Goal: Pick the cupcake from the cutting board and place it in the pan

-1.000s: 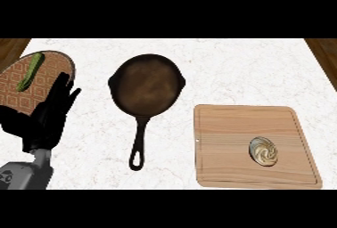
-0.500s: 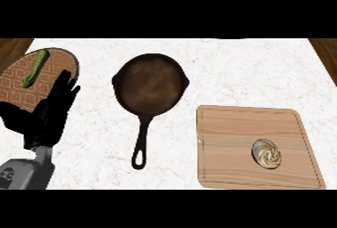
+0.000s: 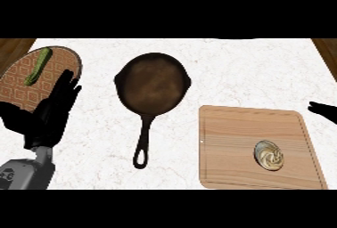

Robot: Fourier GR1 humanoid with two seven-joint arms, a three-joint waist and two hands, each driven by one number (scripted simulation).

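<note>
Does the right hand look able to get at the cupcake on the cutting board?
Probably yes. The right hand shows at the view's right edge, beside the cutting board, and nothing stands between it and the cupcake, which sits alone on the board's right half.

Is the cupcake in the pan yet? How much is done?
Nothing is done yet: the cupcake sits on the cutting board, and the pan holds nothing. In hand: the right hand shows at the right edge, apart from the cupcake; the left hand rests open at the left. Left: grasp it, carry it, set it in the pan.
</note>
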